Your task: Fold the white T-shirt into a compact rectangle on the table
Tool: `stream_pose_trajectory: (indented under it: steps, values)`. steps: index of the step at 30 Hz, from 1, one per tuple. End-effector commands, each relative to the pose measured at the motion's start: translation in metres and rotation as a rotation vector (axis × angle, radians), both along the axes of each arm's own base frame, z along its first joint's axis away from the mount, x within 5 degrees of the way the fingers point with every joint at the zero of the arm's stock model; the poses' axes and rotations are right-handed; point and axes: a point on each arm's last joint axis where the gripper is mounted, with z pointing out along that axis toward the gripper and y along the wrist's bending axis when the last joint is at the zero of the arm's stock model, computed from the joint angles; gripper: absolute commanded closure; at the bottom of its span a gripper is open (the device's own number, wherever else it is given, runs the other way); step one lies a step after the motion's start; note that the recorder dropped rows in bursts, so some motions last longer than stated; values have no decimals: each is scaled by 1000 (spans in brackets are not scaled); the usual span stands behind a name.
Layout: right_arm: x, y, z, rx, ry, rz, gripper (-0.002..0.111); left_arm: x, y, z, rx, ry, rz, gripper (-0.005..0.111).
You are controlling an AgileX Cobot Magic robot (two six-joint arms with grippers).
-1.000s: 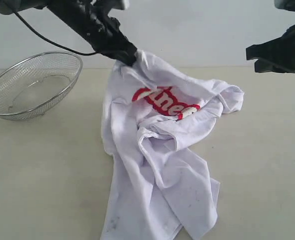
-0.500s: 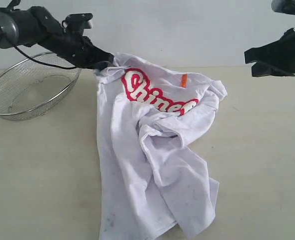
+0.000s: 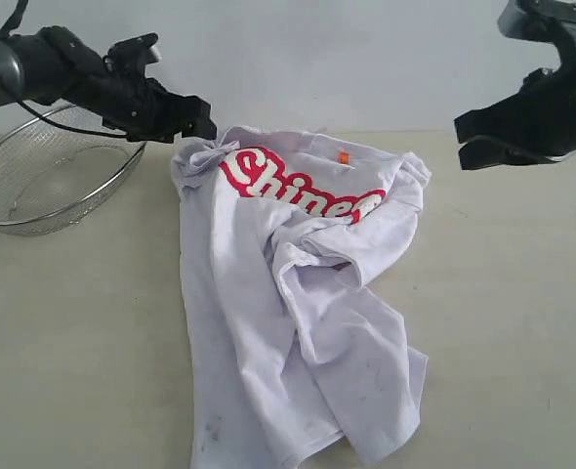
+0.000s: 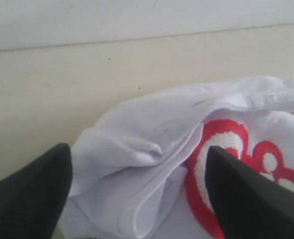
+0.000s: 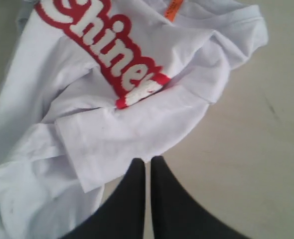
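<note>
White tee (image 3: 298, 293), one, lies crumpled on the beige table (image 3: 63, 352), not folded. One line of red lettering (image 3: 298, 191) faces up, and one orange tag (image 3: 344, 156) shows at the neck. Two grippers, both black.

On the left gripper (image 3: 198, 122) the jaws are wide apart and hold nothing. A bunched fold of the tee's shoulder sits right below and between its two fingers (image 4: 32, 194), and the lettering starts just beside one finger. Whether the fingers touch cloth: cannot tell.

On the right gripper (image 3: 461, 142) the two fingers are pressed together with only a hairline slit, nothing in them. It hangs above the table, apart from the tee. A rumpled edge of the tee lies just ahead of its tips, with the lettering and tag farther out beyond that.

One wire-mesh basket (image 3: 44, 186), silver, sits on the table behind the left gripper, on the side away from the tee and not touching it. The tee's long lower part trails away from both grippers toward the camera, with faint grey specks on it.
</note>
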Motion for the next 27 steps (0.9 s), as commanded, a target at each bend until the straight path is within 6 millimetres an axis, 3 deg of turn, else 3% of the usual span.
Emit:
stream_pose_trajectory:
  steps: [1,2,3,4,6,8,10,12,15,18,19,23,27]
  values:
    - [-4,28,2,-7,-9,94,109,-3,-1,41,-61,-65,20,50]
    - [-6,41,1,-11,-8,137,109,-9,-2,62,-51,-98,-17,66]
    - [-7,47,1,-13,-6,159,109,-11,-2,72,-41,-117,-40,75]
    - [-9,58,1,-18,-6,194,109,-20,-3,95,-11,-163,-106,98]
    - [-13,72,1,-25,-2,249,109,-35,-5,127,2,-187,-186,102]
    - [-19,85,-2,-40,21,302,109,-58,-10,145,-15,-102,-310,102]
    - [-28,94,-13,-44,59,335,109,-85,-20,153,-42,43,-479,102]
    - [-40,99,-29,-49,115,358,109,-100,-39,155,-119,74,-525,102]
    - [-58,96,-57,-70,190,348,109,-147,-76,137,-92,188,-643,102]
    - [-67,94,-67,-81,226,362,109,-193,-89,104,10,241,-625,102]
    - [-68,94,-69,-82,234,365,109,-214,-87,86,30,242,-567,102]
    - [-67,93,-70,-95,211,354,109,-260,-81,39,48,188,-419,102]
    - [-64,95,-69,-108,176,339,109,-293,-79,5,24,127,-304,102]
